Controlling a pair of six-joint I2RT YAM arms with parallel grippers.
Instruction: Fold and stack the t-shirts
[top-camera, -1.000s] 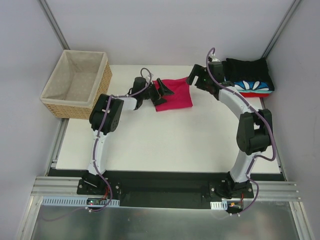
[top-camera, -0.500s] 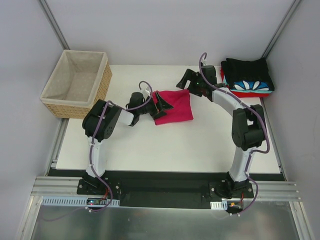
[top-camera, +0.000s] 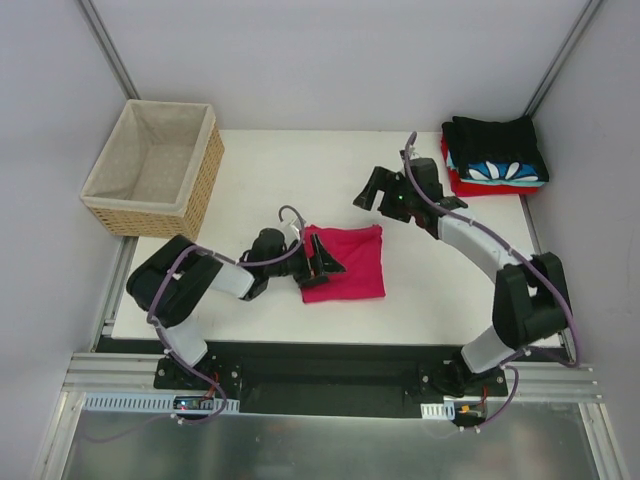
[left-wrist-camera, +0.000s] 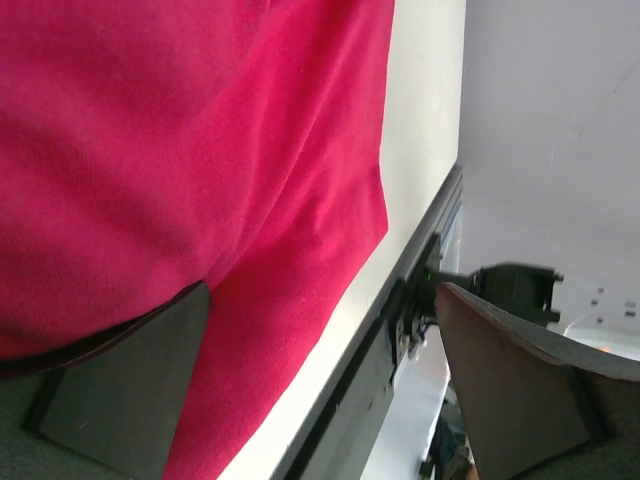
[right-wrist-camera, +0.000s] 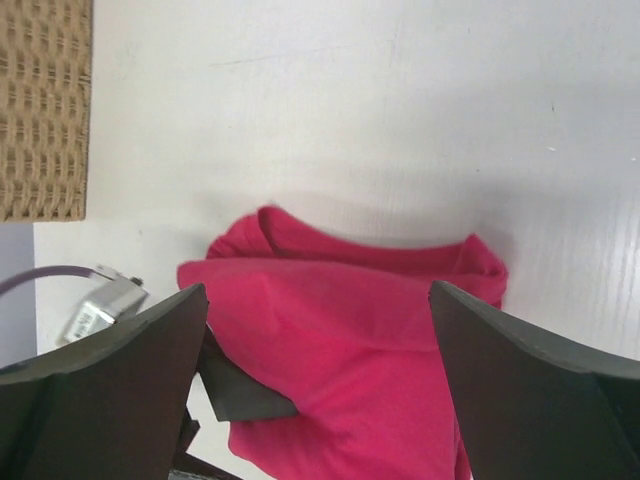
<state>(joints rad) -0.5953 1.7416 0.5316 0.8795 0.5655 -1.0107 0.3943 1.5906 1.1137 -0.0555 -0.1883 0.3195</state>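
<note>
A crimson-pink t-shirt lies folded in a rough square near the table's front middle. My left gripper is at its left edge, open. In the left wrist view one finger rests on the pink t-shirt, while the other finger stands apart over the table edge. My right gripper hovers open beyond the shirt's far edge; the right wrist view looks down on the t-shirt between its fingers. A stack of folded t-shirts, black over blue-white over red, sits at the back right corner.
A woven basket with beige lining stands at the back left; its corner shows in the right wrist view. The white table ends in a black rail just in front of the pink shirt.
The pink t-shirt has slid toward the table's near edge together with my left gripper. My right gripper has drawn away from the stack toward the table's middle.
</note>
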